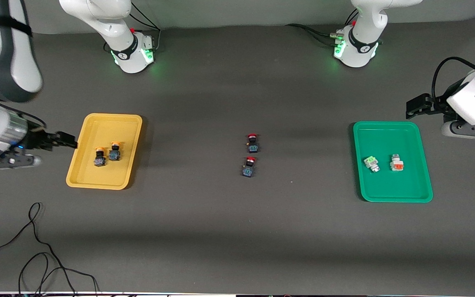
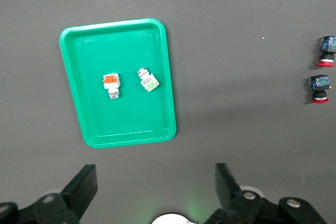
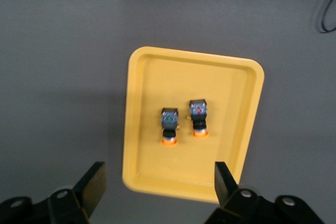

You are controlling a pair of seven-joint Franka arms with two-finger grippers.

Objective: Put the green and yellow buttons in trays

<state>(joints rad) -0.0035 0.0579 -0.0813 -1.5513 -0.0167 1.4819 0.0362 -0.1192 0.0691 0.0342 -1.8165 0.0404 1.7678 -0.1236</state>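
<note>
Yellow buttons (image 1: 106, 155) lie side by side in the yellow tray (image 1: 81, 173), apart from the right gripper's (image 3: 157, 179) spread jaws above. Left gripper (image 2: 156, 183), jaws spread, hangs beside the green tray (image 1: 423, 194) holding the green button (image 1: 372, 163).

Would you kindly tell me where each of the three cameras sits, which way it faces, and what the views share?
Front view: high across the table, facing both arm bases; left gripper and right gripper show, both open.
Left wrist view: looks down on the shallow green plastic tray; its own fingers show.
Right wrist view: looks down on the shallow yellow plastic tray with two yellow-capped dark buttons; its own fingers show.
Shared: front and left wrist views both show the two red-capped dark switches.
</note>
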